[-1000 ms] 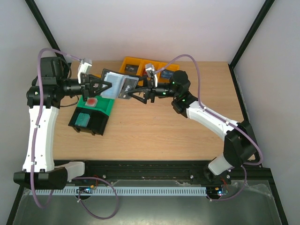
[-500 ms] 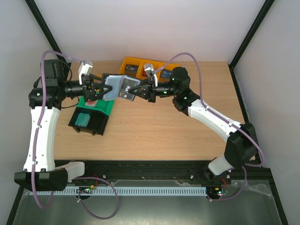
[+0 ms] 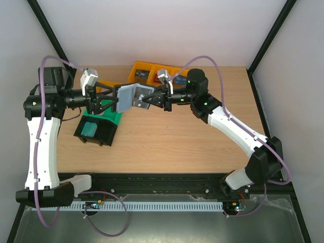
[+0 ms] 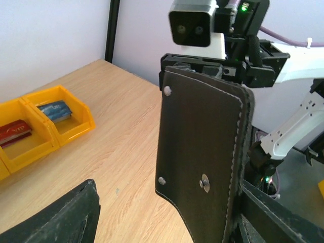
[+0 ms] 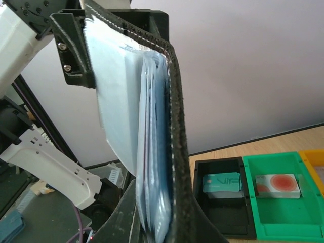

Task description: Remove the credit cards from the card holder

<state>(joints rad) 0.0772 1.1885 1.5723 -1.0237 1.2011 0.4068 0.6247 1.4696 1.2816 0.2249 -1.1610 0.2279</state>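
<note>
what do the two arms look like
The left arm and right arm have white shells with black joints. The left gripper and right gripper are black, with two angular fingers. A purple cable loops along each arm; a pale camera block tops each wrist.

The top camera sits high above and behind the 2 arm bases [image 3: 55,190], looking down on the whole table [image 3: 167,147], far from both pincers. The left wrist camera looks along the left gripper [image 4: 167,185] toward the right arm [image 4: 288,76], close on the card holder [image 4: 202,152]. The right wrist camera faces back past the right gripper [image 5: 162,223], even closer. All 3 share the holder.
</note>
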